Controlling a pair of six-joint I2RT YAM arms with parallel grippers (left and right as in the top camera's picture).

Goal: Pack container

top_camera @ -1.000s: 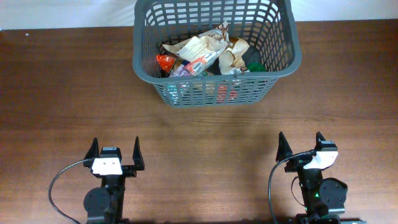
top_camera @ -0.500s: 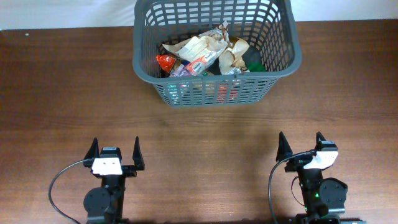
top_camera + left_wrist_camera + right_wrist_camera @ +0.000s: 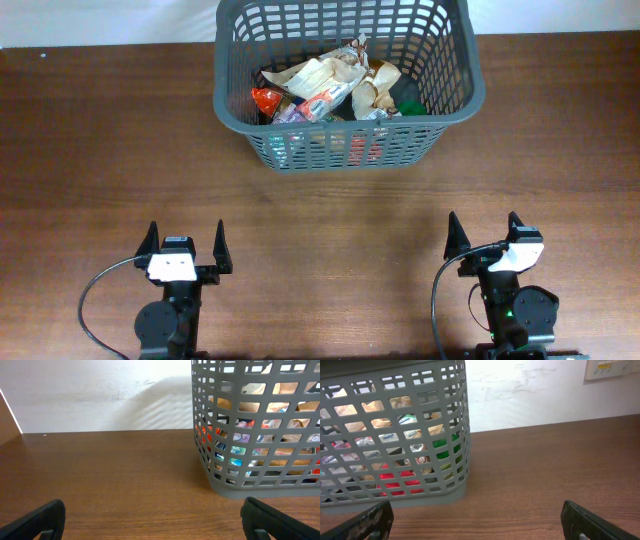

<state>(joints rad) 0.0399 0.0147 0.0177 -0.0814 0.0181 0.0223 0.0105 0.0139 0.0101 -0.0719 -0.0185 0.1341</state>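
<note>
The container, a dark grey slotted basket, stands at the back middle of the wooden table, filled with several crumpled snack packets in white, tan, red and green. My left gripper rests near the front left edge, open, nothing between its fingers. Near the front right edge my right gripper is open and empty too. The left wrist view has the container ahead on the right. In the right wrist view the container fills the left side. Both grippers are far from it.
Bare brown tabletop stretches between the grippers and the basket and out to both sides. A white wall runs behind the table's far edge. A wall switch plate shows at the upper right of the right wrist view.
</note>
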